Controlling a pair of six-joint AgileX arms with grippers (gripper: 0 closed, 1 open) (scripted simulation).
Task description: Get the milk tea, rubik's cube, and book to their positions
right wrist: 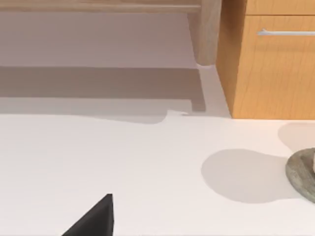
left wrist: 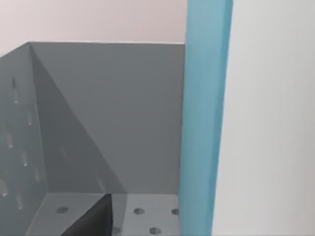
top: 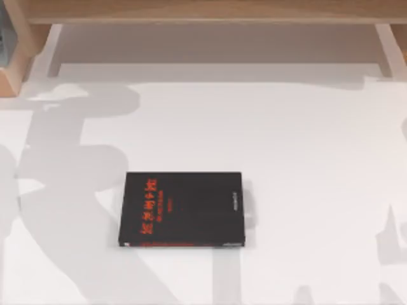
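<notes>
In your left wrist view the book (left wrist: pixel 204 118) runs off the frame above and below, its cover hidden. A dark claw tip (left wrist: pixel 93 221) is cut off. In your right wrist view a grey round object (right wrist: pixel 302 174) is cut by the edge, and you cannot tell what it is.

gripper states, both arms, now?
Left gripper: cannot be told; it sits beside the upright light-blue book in the grey perforated bin.
Right gripper: cannot be told, above the table.
</notes>
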